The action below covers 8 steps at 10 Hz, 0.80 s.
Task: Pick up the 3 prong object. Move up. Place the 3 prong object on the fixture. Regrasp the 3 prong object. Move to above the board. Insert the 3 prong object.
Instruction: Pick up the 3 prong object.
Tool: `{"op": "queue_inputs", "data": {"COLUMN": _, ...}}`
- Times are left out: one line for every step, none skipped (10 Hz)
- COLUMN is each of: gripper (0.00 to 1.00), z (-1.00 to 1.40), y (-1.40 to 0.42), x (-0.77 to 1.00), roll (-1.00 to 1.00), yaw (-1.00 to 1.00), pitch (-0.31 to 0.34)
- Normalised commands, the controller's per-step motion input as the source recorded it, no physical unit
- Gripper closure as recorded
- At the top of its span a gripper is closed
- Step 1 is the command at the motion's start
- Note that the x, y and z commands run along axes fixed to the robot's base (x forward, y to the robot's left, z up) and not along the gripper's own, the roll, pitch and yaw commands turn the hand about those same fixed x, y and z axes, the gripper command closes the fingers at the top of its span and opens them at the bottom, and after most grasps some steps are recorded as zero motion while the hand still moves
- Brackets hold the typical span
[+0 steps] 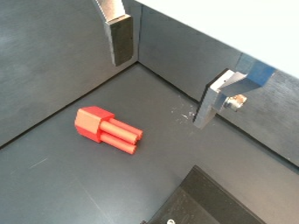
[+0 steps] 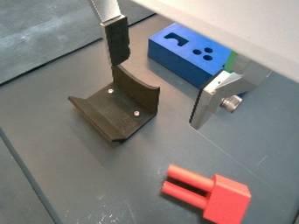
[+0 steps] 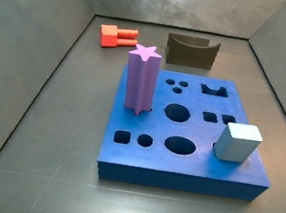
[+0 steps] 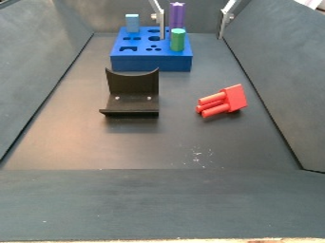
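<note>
Wrist view: open gripper (image 1: pixel 163 83) above 3 prong object (image 1: pixel 107 129).

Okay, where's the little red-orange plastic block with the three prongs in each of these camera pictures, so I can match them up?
Wrist view: the red-orange three-prong plastic block lies on the dark floor, apart from the open gripper.
Wrist view: it lies on the floor, beyond the dark brown fixture.
Side view: far end, beside the fixture.
Side view: mid-floor, beside the fixture.
Shared landmark: the fixture, seen in four views.

Even soft light, faint shadows, sharp focus, mild floor sheen
</note>
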Motion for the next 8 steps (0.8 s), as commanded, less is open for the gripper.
{"op": "queue_inputs", "data": {"gripper": 0.0, "z": 0.0, "y": 0.0, "x": 0.0, "roll": 0.0, "yaw": 0.0, "pitch": -0.01}}
{"op": "queue_inputs", "data": {"gripper": 0.0, "z": -0.26, "y": 0.04, "x": 0.0, "roll": 0.0, "yaw": -0.62, "pitch": -0.084}}
{"op": "queue_inputs", "data": {"gripper": 0.0, "z": -0.42, "y": 0.03, "x": 0.0, "roll": 0.0, "yaw": -0.99, "pitch": -0.131}}
{"op": "queue_inputs", "data": {"gripper": 0.0, "z": -0.5, "y": 0.06, "x": -0.08, "roll": 0.0, "yaw": -0.94, "pitch": -0.124}}
{"op": "queue_inputs", "data": {"gripper": 0.0, "z": -0.45, "y": 0.09, "x": -0.08, "roll": 0.0, "yaw": -0.83, "pitch": -0.103}}
{"op": "queue_inputs", "data": {"gripper": 0.0, "z": -0.47, "y": 0.05, "x": -0.19, "roll": 0.0, "yaw": -0.81, "pitch": -0.104}}
{"op": "queue_inputs", "data": {"gripper": 0.0, "z": -0.45, "y": 0.0, "x": -0.35, "roll": 0.02, "yaw": -0.76, "pitch": -0.061}}
{"op": "queue_inputs", "data": {"gripper": 0.0, "z": -0.37, "y": 0.0, "x": -0.32, "roll": 0.02, "yaw": -0.79, "pitch": -0.05}}
